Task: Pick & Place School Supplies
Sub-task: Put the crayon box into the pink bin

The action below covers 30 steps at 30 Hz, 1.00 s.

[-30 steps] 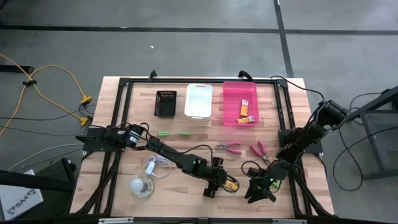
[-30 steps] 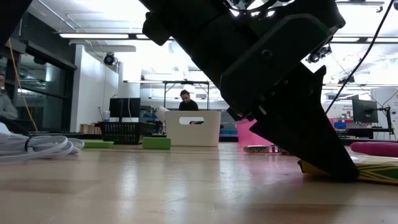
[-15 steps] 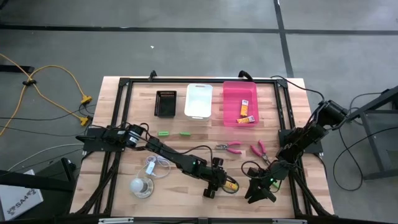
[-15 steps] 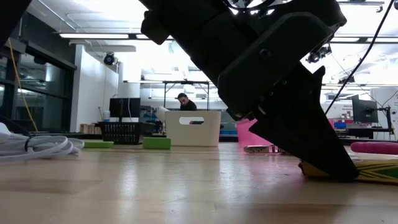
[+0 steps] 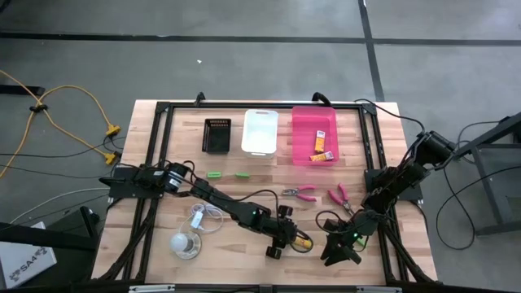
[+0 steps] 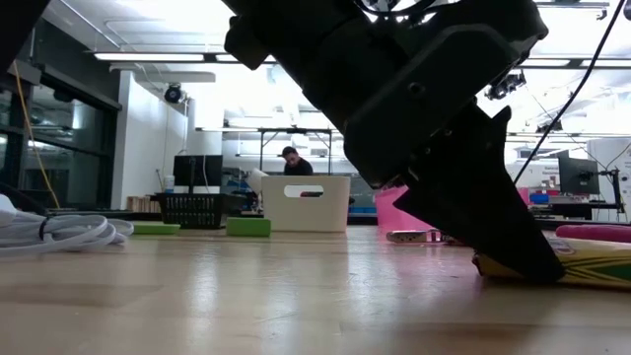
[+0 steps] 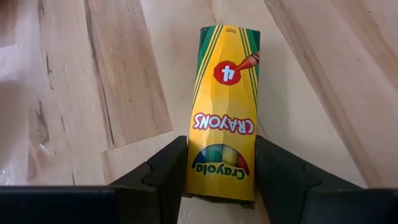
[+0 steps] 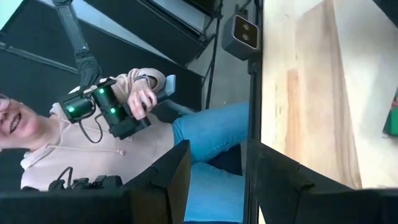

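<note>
A yellow-orange crayon packet (image 7: 225,106) lies on the wooden table near its front edge, right of centre (image 5: 303,242). My left gripper (image 7: 221,152) is shut on it; in the high view the gripper (image 5: 283,238) sits just left of the packet. My right gripper (image 5: 338,251) is open and empty, a little to the right of the packet; in its wrist view (image 8: 214,165) it looks past the table's near edge. Two more packets lie in the pink bin (image 5: 313,122). Two pink-handled tools (image 5: 303,193) (image 5: 340,195) and three green pieces (image 5: 213,174) (image 5: 242,174) lie flat on the table. My left gripper pinches the packet's two long sides (image 7: 194,163) between its two fingers, at the end nearest the gripper. The fingers (image 6: 493,217) slant down from the table's left and run along the packet. The packet (image 6: 596,264) rests on the table.
A black basket (image 5: 217,135) and a white bin (image 5: 260,130) stand by the pink bin at the back. A coiled white cord (image 5: 203,216) and a pale disc (image 5: 186,244) lie at front left. A person (image 8: 124,118) sits beyond the near edge.
</note>
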Motion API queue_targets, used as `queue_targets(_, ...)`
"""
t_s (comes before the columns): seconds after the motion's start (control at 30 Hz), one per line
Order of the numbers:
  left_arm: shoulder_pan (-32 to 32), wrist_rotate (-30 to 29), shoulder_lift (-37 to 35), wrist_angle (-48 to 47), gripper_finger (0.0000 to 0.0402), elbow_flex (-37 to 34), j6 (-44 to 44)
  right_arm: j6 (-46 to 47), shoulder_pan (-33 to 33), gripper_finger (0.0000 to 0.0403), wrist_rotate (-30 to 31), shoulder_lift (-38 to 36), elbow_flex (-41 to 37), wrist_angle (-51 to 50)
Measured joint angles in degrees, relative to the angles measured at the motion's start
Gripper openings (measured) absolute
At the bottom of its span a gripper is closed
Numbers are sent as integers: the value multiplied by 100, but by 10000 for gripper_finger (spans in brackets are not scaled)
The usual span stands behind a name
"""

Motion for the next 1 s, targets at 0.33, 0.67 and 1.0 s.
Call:
queue_targets(0.33, 2, -260, -124, -39, 165, -4, 110, 711, -4, 146, 240, 2, 0, -710)
queue_targets(0.67, -37, -421, -383, -210, 165, -2, 162, 729, -78, 146, 777, 2, 1, -735)
queue_targets(1.0, -219, -601, -436, -270, 166, -2, 391, 1119, -360, 146, 492, 2, 1, -890)
